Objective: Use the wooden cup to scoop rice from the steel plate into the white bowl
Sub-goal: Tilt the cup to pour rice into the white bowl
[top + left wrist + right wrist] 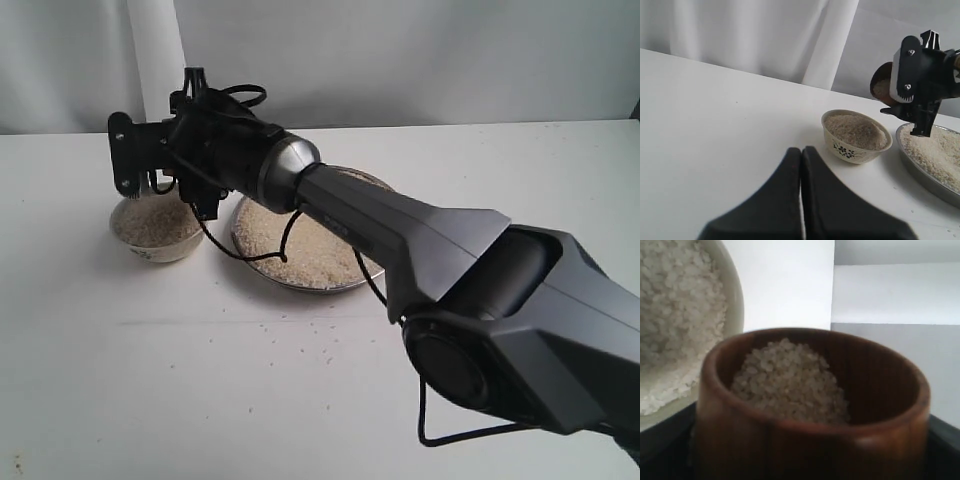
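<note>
My right gripper (140,160) reaches across the steel plate (300,286) and hangs just over the white bowl (160,250). It is shut on the wooden cup (810,440), which holds a heap of rice (790,385). From the left wrist view the cup (881,86) shows tilted behind the right gripper (914,80), above and beside the bowl (852,150). The bowl holds rice (857,131) to below its rim. A flat layer of rice (310,250) covers the plate (920,172). My left gripper (801,151) is shut with nothing in it, well above the table short of the bowl.
Loose grains (310,335) lie scattered on the white table (150,380) in front of the plate. A black cable (250,250) droops from the right arm over the plate. A white curtain (765,35) and a grey wall stand behind the table.
</note>
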